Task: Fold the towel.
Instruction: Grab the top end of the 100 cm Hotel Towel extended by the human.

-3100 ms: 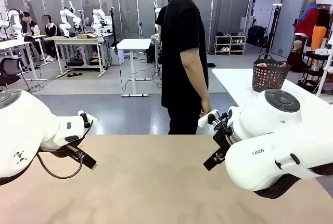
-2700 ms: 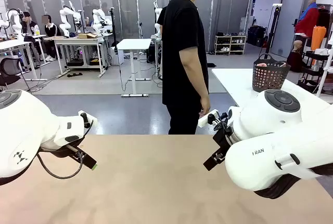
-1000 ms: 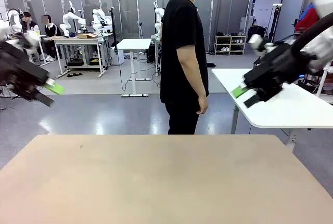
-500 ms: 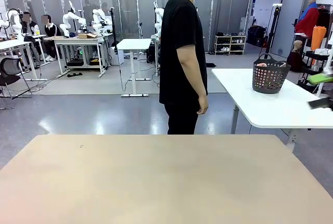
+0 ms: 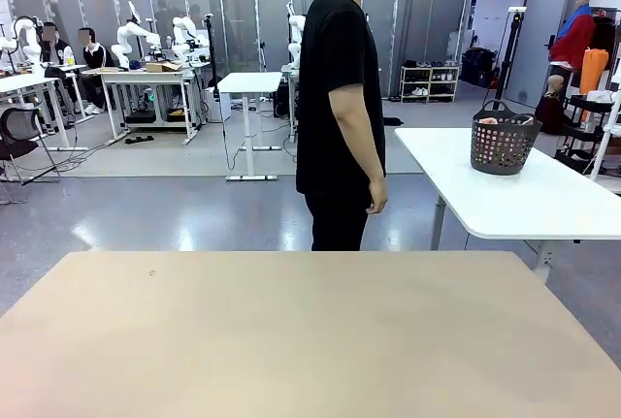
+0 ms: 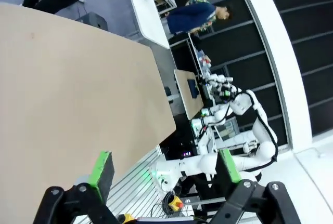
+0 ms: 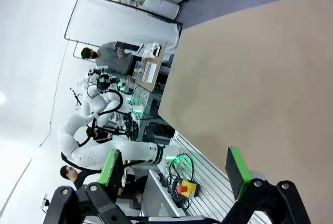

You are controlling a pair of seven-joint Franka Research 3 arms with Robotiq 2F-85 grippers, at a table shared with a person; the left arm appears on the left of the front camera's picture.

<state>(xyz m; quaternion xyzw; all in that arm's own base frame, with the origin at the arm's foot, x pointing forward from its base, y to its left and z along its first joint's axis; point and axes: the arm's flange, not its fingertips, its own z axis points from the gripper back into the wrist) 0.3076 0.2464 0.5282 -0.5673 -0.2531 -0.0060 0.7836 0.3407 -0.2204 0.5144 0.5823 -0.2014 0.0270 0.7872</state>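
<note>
Tan table (image 5: 310,340) spread before me, person (image 5: 340,98) in black stood side-on at its far edge, white side table (image 5: 543,200) beyond bore a dark basket (image 5: 504,146), the towel (image 5: 492,120) a pinkish bundle inside, my left gripper (image 6: 165,168) and right gripper (image 7: 174,169) hung high above, fingers spread wide, empty.

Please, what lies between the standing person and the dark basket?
In the front view, between the person and the dark basket lie grey floor and a bare stretch of the white table that bears the basket.
</note>
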